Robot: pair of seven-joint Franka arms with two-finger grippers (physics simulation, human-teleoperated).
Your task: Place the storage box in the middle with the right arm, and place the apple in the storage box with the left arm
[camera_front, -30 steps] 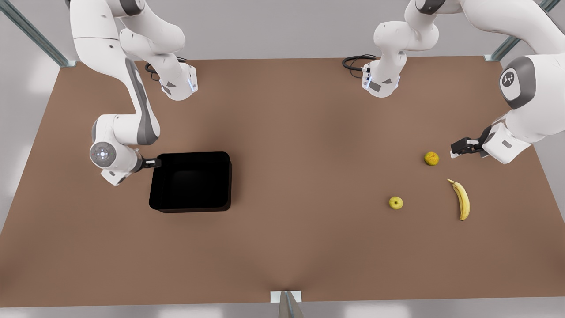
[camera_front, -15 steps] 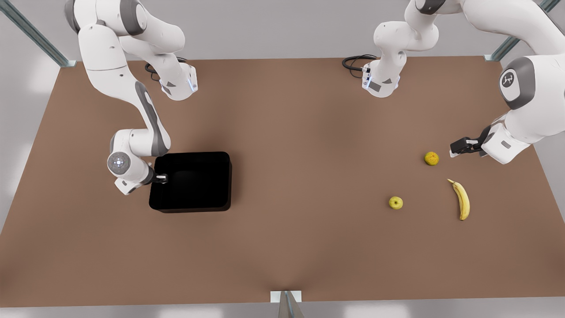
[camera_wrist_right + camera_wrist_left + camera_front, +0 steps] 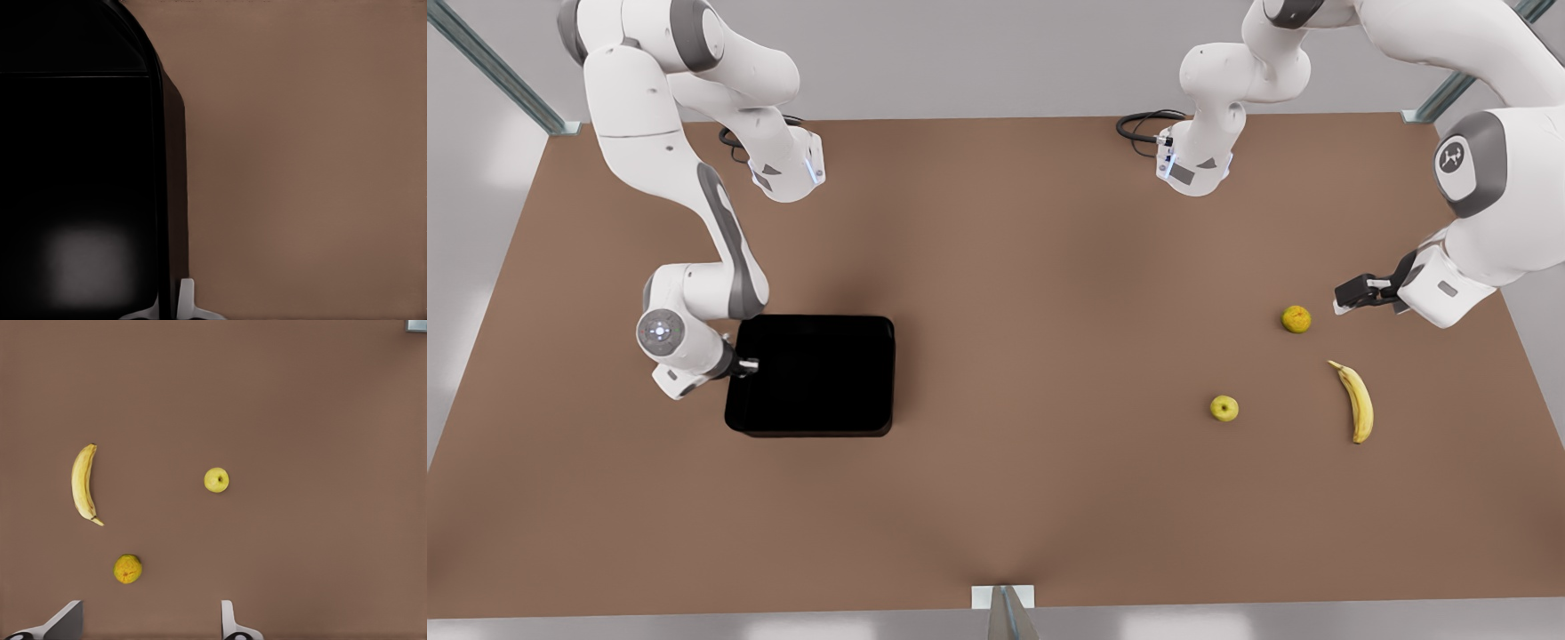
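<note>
Across the brown table, the biggest item is the storage box, a glossy black bin lying toward the front view's left, well apart from the fruit. The right gripper sits at the box's wall on that side; in the right wrist view a pale fingertip lies against the outside of the wall, so the jaws seem closed on the rim, though the inner finger is lost in the black. The left gripper hangs over the table toward the front view's right, its 2 fingers spread wide and holding nothing. Near it lie 3 fruits: a banana, an orange just beside the gripper, and the apple, untouched.
</note>
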